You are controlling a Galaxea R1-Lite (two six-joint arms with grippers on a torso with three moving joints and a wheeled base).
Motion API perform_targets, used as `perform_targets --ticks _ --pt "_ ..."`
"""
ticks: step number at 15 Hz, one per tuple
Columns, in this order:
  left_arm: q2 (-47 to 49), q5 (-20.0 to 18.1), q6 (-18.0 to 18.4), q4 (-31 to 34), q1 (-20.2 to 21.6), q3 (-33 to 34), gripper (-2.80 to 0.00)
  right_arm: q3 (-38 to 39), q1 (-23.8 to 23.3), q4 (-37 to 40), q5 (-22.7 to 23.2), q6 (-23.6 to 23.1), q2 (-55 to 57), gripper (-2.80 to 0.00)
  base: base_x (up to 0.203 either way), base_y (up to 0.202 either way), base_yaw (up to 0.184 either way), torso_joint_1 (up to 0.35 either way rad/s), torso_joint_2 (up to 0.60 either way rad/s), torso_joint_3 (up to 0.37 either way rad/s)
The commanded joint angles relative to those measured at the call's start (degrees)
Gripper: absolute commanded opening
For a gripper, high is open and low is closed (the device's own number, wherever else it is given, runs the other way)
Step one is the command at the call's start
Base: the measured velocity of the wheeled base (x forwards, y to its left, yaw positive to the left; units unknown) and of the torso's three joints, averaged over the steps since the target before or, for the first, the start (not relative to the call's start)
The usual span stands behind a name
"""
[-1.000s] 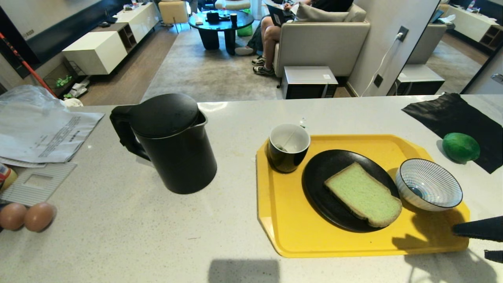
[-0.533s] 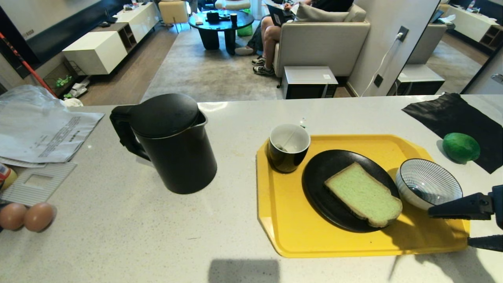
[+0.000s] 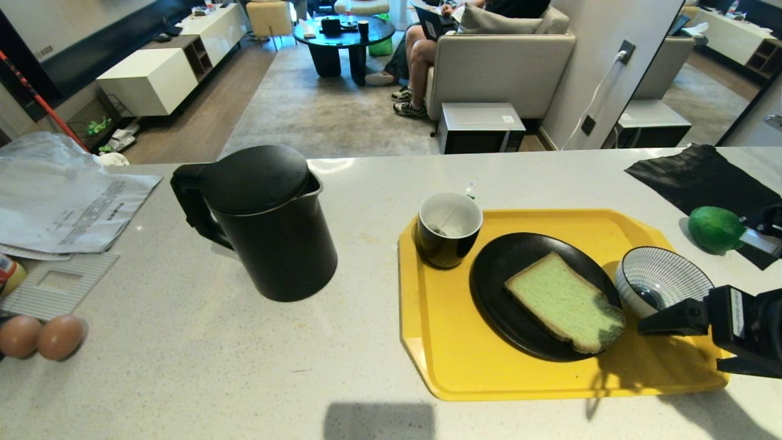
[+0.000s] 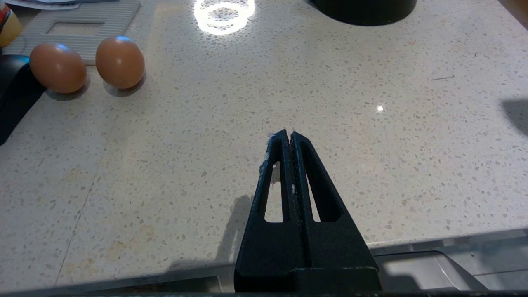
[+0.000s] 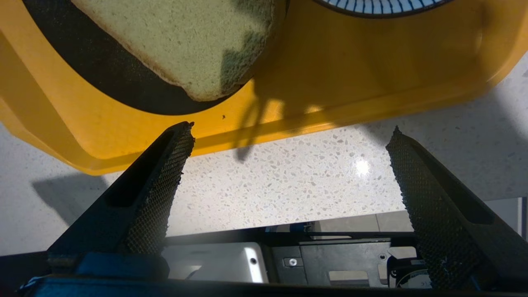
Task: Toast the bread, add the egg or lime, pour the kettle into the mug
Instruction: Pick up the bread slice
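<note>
The pale green bread (image 3: 565,302) lies on a black plate (image 3: 501,293) on the yellow tray (image 3: 440,342). Left of the plate stands the black mug (image 3: 448,229), and the black kettle (image 3: 269,223) is on the counter further left. The lime (image 3: 716,228) rests on a black cloth at the far right. The eggs are in view. My right gripper (image 3: 678,348) hangs open over the tray's near right corner, empty, just right of the bread (image 5: 185,41). My left gripper (image 4: 288,134) is shut, parked low over the counter's near edge.
A blue-striped white bowl (image 3: 663,284) sits on the tray beside my right gripper. Two plain brown eggs (image 3: 43,336) lie at the counter's near left, with papers (image 3: 67,208) behind them. A person sits on a sofa beyond the counter.
My right gripper has come in from the right edge toward the tray and now covers part of the bowl. Its jaws have spread wider. Nothing else moved.
</note>
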Motion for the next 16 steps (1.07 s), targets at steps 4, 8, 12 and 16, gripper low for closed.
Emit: perform_targets --ticks 4,8,12,16 --pt "0.0 0.0 0.0 0.0 0.0 1.0 -2.80 -4.7 1.9 4.2 -5.0 0.7 5.6 0.00 0.000 0.000 0.000 0.000 0.00 0.000" --pt "0.0 0.0 0.0 0.0 0.0 1.0 -2.80 -4.7 2.5 4.4 -6.1 4.0 7.7 0.00 0.000 0.000 0.000 0.000 0.00 0.000" --pt "0.0 0.0 0.0 0.0 0.0 1.0 -2.80 -5.7 2.5 4.3 -6.1 9.1 10.0 0.00 0.000 0.000 0.000 0.000 0.00 0.000" --pt "0.0 0.0 0.0 0.0 0.0 1.0 -2.80 -8.2 2.5 4.3 -6.2 12.1 13.0 0.00 0.000 0.000 0.000 0.000 0.00 0.000"
